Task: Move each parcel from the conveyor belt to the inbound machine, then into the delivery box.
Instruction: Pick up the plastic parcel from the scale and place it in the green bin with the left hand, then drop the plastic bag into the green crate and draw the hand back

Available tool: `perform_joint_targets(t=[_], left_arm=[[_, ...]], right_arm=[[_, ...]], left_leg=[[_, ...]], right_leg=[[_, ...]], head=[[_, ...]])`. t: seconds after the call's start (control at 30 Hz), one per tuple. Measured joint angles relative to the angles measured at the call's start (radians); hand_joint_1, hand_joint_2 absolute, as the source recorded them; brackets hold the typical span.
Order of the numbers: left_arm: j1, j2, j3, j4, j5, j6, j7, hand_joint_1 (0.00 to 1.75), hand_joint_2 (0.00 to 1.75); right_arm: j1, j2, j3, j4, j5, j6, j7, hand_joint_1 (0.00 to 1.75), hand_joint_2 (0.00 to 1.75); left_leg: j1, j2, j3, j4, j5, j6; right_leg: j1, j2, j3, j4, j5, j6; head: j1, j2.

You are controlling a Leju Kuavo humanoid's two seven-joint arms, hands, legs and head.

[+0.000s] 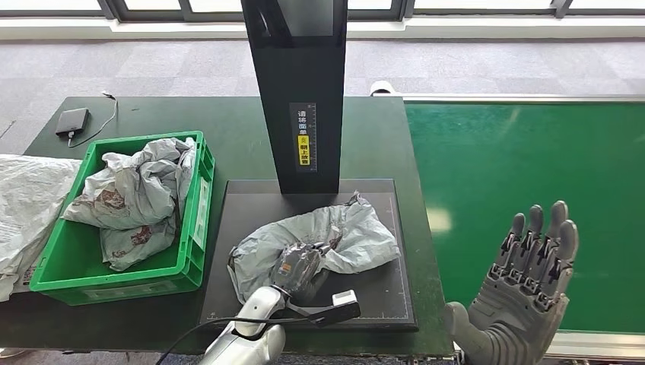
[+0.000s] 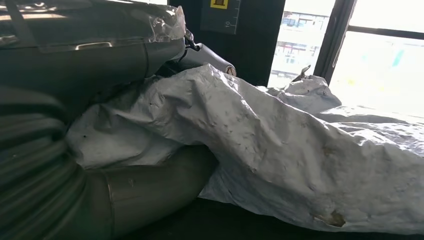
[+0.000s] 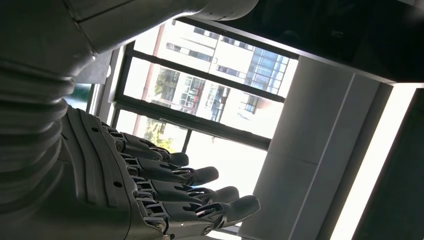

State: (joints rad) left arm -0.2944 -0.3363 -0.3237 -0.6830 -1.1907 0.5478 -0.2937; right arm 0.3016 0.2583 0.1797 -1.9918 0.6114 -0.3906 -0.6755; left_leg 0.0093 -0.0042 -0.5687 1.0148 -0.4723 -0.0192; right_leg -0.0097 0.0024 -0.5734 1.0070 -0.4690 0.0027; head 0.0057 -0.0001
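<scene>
A crumpled grey parcel [image 1: 346, 236] lies on the black plate of the inbound machine [image 1: 380, 296], in front of its black column [image 1: 304, 91]. My left hand [image 1: 300, 268] grips the parcel's near side. In the left wrist view the parcel [image 2: 280, 140] is folded between the thumb [image 2: 150, 190] below and the fingers above. My right hand [image 1: 529, 281] hovers over the near edge of the green conveyor belt [image 1: 517, 152], fingers spread and straight, holding nothing. The right wrist view shows the same spread fingers [image 3: 200, 192]. No parcel lies on the visible belt.
A green delivery box [image 1: 194, 228] stands left of the machine with several grey parcels [image 1: 137, 190] in it. Another grey bag [image 1: 27, 205] lies at the table's far left. A small black device [image 1: 72, 122] with a cable sits at the back left.
</scene>
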Motion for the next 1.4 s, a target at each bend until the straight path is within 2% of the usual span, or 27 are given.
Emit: perform_joint_targets(t=[0.2, 0.4, 0.5, 0.73, 0.9, 1.13, 1.27, 1.4], left_arm=[[0.011, 0.003, 0.002, -0.08, 0.038, -0.008, -0.019, 1.75, 1.75], [0.016, 0.005, 0.004, -0.125, 0.038, -0.014, -0.019, 1.75, 1.75], [0.028, 0.007, 0.009, -0.158, 0.057, 0.017, -0.034, 1.75, 1.75], [0.157, 0.036, 0.054, -0.474, 0.14, 0.093, -0.134, 1.75, 1.75], [0.254, 0.047, 0.121, -0.688, 0.103, 0.144, -0.183, 1.75, 1.75], [0.324, 0.033, 0.297, -0.903, 0.054, 0.148, -0.258, 1.75, 1.75], [0.311, 0.039, 0.358, -0.942, 0.141, 0.148, -0.196, 1.75, 1.75], [0.234, 0.091, 0.408, -0.893, 0.334, 0.121, -0.133, 1.75, 1.75]], right_arm=[[0.045, 0.005, -0.003, -0.047, 0.009, 0.068, 0.008, 0.0, 1.75], [0.056, 0.013, -0.006, -0.068, 0.013, 0.076, 0.006, 0.0, 1.75], [0.06, 0.019, -0.01, -0.07, 0.016, 0.089, -0.006, 0.0, 1.75], [0.069, 0.036, -0.037, -0.075, 0.002, 0.116, -0.023, 0.0, 1.75], [0.086, 0.036, -0.053, -0.076, -0.034, 0.083, -0.023, 0.0, 1.75], [0.116, 0.021, -0.058, -0.08, -0.077, 0.005, -0.023, 0.0, 1.75], [0.127, 0.008, -0.058, -0.08, -0.088, -0.027, -0.023, 0.0, 1.75], [0.135, -0.006, -0.058, -0.08, -0.097, -0.042, -0.023, 0.0, 1.75]], left_leg=[[0.0, -0.001, -0.001, 0.0, 0.0, 0.0], [0.0, -0.001, -0.001, 0.0, 0.0, 0.0], [0.0, -0.001, -0.001, 0.0, 0.0, 0.0], [0.0, 0.0, -0.001, 0.0, 0.0, 0.0], [0.0, 0.0, -0.001, 0.0, -0.001, -0.001], [0.0, 0.0, -0.001, 0.0, 0.0, -0.001], [0.0, 0.0, -0.001, 0.0, 0.0, -0.001], [0.001, 0.0, 0.0, 0.0, 0.001, -0.002]], right_leg=[[0.0, 0.0, 0.0, 0.0, 0.0, 0.0], [0.0, 0.0, -0.001, 0.0, 0.0, 0.0], [0.0, 0.0, -0.001, 0.0, 0.0, 0.0], [0.001, 0.0, -0.001, 0.0, -0.001, -0.001], [0.001, 0.0, -0.001, 0.0, -0.001, -0.001], [0.001, 0.0, -0.001, 0.0, -0.001, -0.001], [0.001, 0.0, -0.001, 0.0, -0.001, -0.001], [0.001, 0.0, -0.001, 0.0, -0.001, -0.001]], head=[[0.0, 0.0], [0.0, 0.0], [0.0, 0.0], [0.0, 0.0], [0.0, 0.0], [0.0, 0.0], [0.0, 0.0], [0.0, 0.0]])
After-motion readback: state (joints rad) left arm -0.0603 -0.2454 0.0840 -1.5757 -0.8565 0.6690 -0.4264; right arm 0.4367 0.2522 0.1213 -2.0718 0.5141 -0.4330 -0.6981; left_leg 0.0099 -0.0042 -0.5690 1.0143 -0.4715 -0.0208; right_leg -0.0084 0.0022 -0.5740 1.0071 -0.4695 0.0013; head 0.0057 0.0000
